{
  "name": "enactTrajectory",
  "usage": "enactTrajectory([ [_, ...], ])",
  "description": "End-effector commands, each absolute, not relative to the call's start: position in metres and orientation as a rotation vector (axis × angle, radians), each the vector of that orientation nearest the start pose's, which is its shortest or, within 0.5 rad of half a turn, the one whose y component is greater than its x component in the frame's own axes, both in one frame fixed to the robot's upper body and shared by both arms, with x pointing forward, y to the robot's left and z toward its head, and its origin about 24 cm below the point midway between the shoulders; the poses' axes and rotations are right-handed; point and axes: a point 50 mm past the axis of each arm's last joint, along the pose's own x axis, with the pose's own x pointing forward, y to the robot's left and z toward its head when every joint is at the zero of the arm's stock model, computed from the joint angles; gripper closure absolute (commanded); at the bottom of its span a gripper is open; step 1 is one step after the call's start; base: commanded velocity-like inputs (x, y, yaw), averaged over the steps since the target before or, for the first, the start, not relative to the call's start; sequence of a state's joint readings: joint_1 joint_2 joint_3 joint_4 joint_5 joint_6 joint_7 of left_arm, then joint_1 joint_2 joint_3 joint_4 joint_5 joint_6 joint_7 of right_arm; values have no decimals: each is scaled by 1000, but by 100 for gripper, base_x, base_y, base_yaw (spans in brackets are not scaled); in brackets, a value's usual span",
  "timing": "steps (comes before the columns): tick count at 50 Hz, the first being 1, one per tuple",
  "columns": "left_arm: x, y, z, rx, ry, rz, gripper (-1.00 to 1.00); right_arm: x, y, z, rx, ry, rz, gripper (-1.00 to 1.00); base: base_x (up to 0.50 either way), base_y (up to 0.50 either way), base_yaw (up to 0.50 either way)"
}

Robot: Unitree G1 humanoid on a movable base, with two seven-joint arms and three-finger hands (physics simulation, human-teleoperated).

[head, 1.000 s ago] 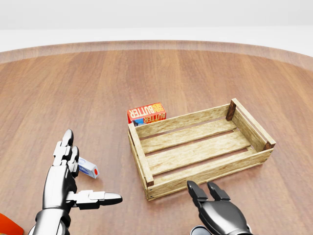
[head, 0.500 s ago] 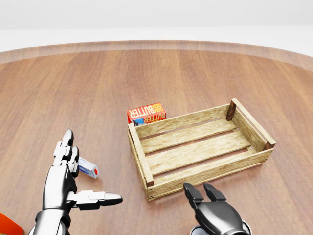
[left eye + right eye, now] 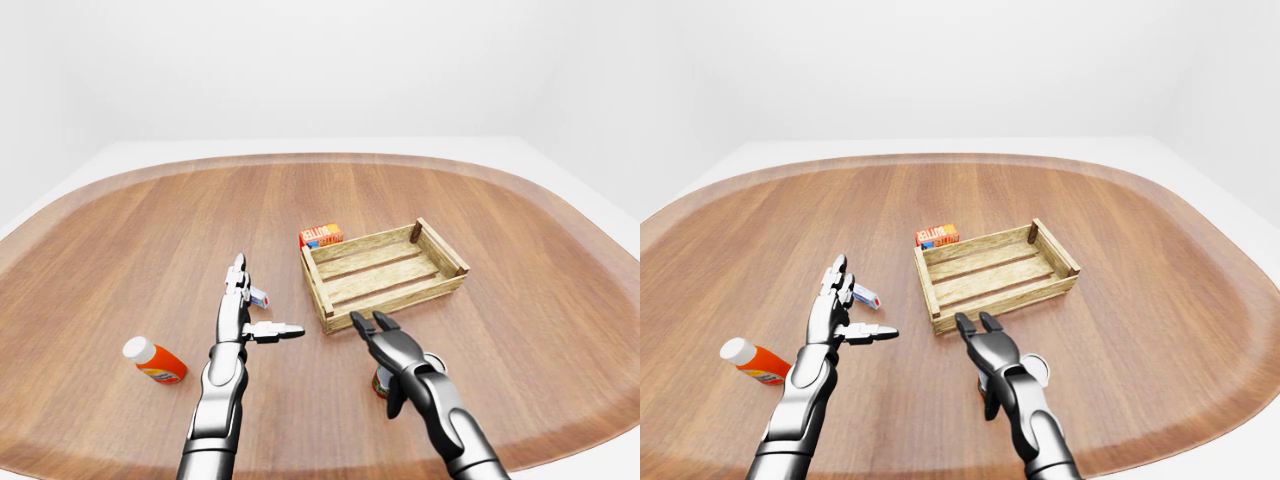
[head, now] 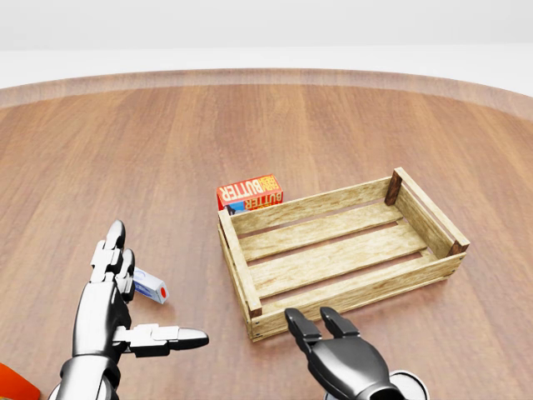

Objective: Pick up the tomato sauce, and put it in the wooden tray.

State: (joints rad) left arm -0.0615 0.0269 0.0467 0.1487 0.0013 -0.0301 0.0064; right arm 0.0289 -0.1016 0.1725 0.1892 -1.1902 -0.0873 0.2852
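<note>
The tomato sauce can [image 3: 381, 383] stands on the table below the wooden tray [image 4: 354, 291] in the left-eye view, its red label partly hidden by my right hand. Its grey top shows in the right-eye view [image 3: 1038, 367] and at the bottom edge of the head view [image 4: 410, 384]. My right hand [image 4: 310, 317] is open, hovering just left of and above the can, not touching it as far as I can tell. My left hand [image 4: 143, 310] is open, fingers spread, left of the tray and holding nothing. The tray holds nothing.
A red butter box [image 4: 249, 192] lies against the tray's upper left corner. A small white and blue tube [image 4: 151, 287] lies by my left hand's fingers. An orange bottle with a white cap [image 3: 155, 361] lies at the lower left.
My right hand has moved left in the head view, uncovering the can's grey top at the bottom edge. The left hand and the other things have not moved.
</note>
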Motion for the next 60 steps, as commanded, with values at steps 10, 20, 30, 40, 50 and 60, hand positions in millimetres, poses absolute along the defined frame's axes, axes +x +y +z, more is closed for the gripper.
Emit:
enactTrajectory([
  [10, 264, 163, 24, 25, 60, 38, -100, 230, -122, -31, -1279, 236, 583, -100, 0, 0, 0],
  [20, 264, 163, 24, 27, 59, 37, -100, 225, -125, -37, -1280, 256, 581, -100, 0, 0, 0],
  [30, 264, 162, 24, 28, 60, 37, -100, 225, -124, -43, -1291, 270, 598, -100, 0, 0, 0],
  [40, 264, 162, 25, 28, 60, 36, -100, 222, -128, -52, -1306, 309, 617, -100, 0, 0, 0],
  [50, 263, 162, 25, 29, 61, 36, -100, 221, -128, -55, -1301, 322, 624, -100, 0, 0, 0],
  [60, 264, 162, 24, 29, 62, 34, -100, 205, -128, -58, -1277, 389, 708, 100, 0, 0, 0],
])
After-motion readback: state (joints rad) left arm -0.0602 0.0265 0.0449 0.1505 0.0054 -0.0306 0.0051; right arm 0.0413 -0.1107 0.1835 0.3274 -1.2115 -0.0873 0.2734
